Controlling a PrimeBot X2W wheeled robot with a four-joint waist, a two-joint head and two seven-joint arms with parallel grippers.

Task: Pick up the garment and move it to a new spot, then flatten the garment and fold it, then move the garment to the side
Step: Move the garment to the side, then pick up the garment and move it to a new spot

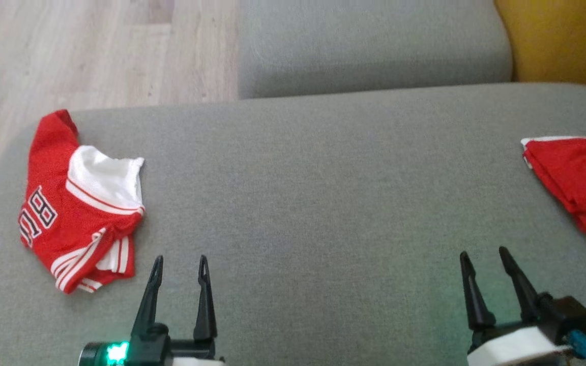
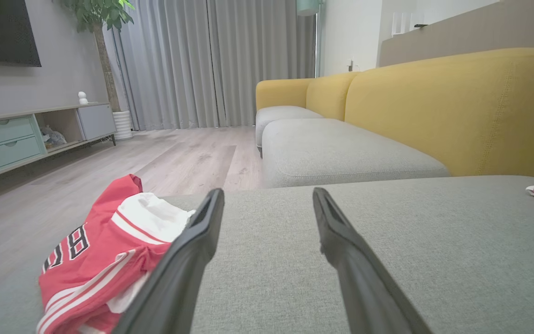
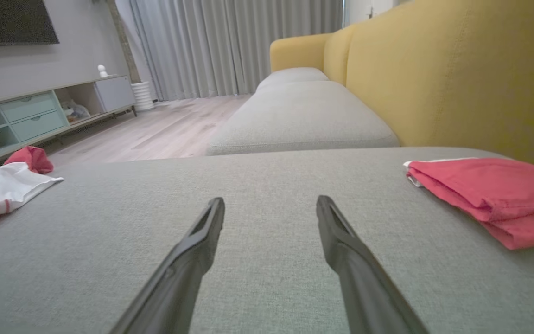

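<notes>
A crumpled red and white jersey garment [image 1: 77,203] with black lettering lies at the left end of the grey sofa cushion [image 1: 323,193]. My left gripper [image 1: 181,260] stands open just to the right of its near corner, with nothing between the fingers. In the left wrist view the garment [image 2: 95,250] lies beside the left finger of that open gripper [image 2: 268,195]. My right gripper [image 1: 482,252] is open and empty over bare cushion at the lower right. The right wrist view has the garment [image 3: 3,185] far to the left of the open right gripper [image 3: 270,201].
A folded red cloth [image 1: 578,183] lies at the cushion's right edge, and the right wrist view has it [image 3: 485,195] to the right of the fingers. A second grey cushion [image 1: 374,46] and the yellow backrest [image 1: 562,40] lie beyond. Wood floor [image 1: 69,51] borders the cushion's left edge.
</notes>
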